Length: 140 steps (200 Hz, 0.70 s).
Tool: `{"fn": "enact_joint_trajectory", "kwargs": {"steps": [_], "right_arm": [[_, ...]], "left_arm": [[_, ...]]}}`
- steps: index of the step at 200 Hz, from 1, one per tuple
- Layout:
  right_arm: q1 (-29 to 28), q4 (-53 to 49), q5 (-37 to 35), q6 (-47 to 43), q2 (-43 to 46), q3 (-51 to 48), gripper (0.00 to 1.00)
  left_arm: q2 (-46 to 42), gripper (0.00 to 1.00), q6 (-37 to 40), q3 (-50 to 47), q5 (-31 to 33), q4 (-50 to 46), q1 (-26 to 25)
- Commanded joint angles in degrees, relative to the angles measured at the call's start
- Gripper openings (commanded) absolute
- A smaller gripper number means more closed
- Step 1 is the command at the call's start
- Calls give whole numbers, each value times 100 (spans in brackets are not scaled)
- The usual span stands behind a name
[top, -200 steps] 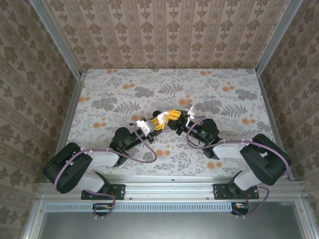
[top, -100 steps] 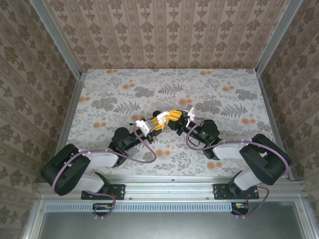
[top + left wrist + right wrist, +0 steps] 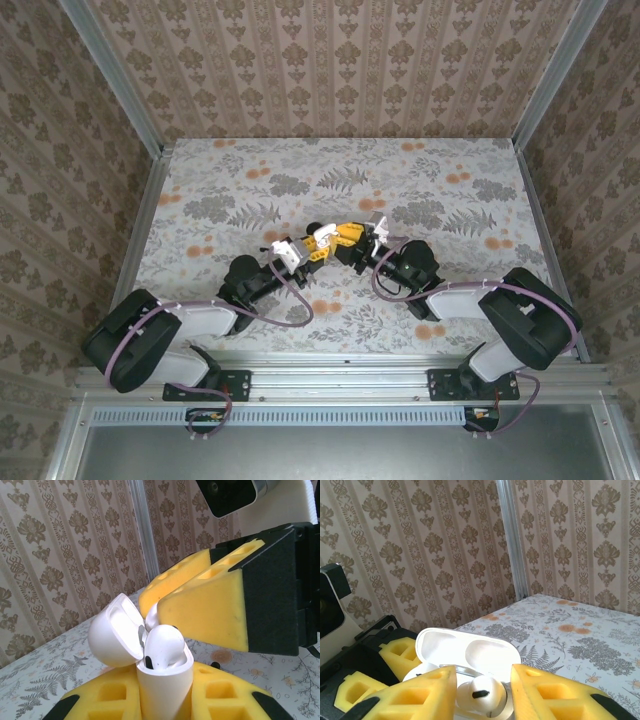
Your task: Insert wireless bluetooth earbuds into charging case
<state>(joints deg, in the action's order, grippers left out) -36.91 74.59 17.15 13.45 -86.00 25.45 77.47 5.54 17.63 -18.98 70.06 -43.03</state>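
Clamping the charging case (image 3: 165, 687) upright between its yellow pads, the left hand (image 3: 299, 251) holds it over the middle of the bench (image 3: 230, 190), with the lid (image 3: 114, 637) swung open. Two white earbuds sit in the case's mouth. Just beyond, the right hand (image 3: 482, 695) has its pads parted, one on either side of an earbud, with a sliver of gap showing. Against a second ago, both arms have hardly moved; only the right hand has shifted a little toward the case. Counted: one case, two earbuds, two hands.
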Motion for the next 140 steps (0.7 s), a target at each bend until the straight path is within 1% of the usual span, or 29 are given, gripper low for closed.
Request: {"fn": "enact_joint_trajectory", "kwargs": {"steps": [1, 40, 83, 89, 121, 140], "right_arm": [[-18, -156, 166, 32, -9, -45, 38], [-18, -226, 166, -1, 167, -54, 43], [-5, -528, 244, -188, 585, -141, 50], [-1, -573, 261, -218, 819, -175, 50], [144, -847, 442, -181, 1331, -327, 52], [246, -1259, 521, -268, 1682, -366, 52]], "left_arm": [[-121, 0, -125, 48, 0, 404, 33], [-94, 0, -133, 52, 0, 403, 40], [45, 0, -123, 48, -48, 412, 68], [70, 0, -128, 46, -61, 412, 77], [127, 0, -143, 48, -131, 412, 100], [128, 0, -133, 37, -221, 416, 110]]}}
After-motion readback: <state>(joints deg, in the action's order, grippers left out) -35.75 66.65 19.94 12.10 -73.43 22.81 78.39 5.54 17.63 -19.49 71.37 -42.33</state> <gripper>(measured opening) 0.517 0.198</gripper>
